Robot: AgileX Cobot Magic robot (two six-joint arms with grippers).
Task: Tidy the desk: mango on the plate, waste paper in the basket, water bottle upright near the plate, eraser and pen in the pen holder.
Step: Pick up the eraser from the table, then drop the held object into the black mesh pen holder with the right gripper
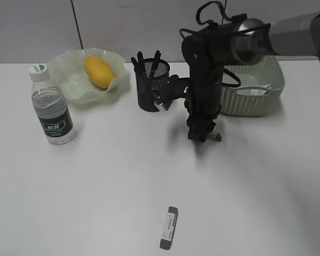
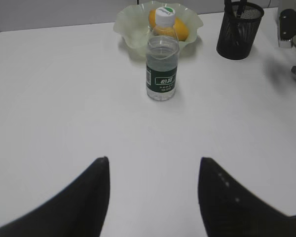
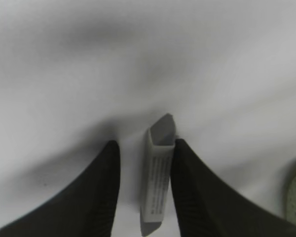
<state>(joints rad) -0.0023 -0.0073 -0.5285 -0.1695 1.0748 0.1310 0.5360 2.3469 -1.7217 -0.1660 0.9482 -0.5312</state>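
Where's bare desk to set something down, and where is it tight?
Free: the wide front-left desk between the water bottle and the front eraser, and the front-right stretch below the basket. Crowded: the back row, with plate, pen holder and right gripper.

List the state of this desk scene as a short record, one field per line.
mango: on the plate
water bottle: upright, beside the plate
pen holder: upright, dark pens inside
basket: behind the right arm, something white inside
front eraser: lying flat on the desk, untouched
left tool: open, over bare desk
right tool: open, pointing down at the desk, fingers either side of a small white block
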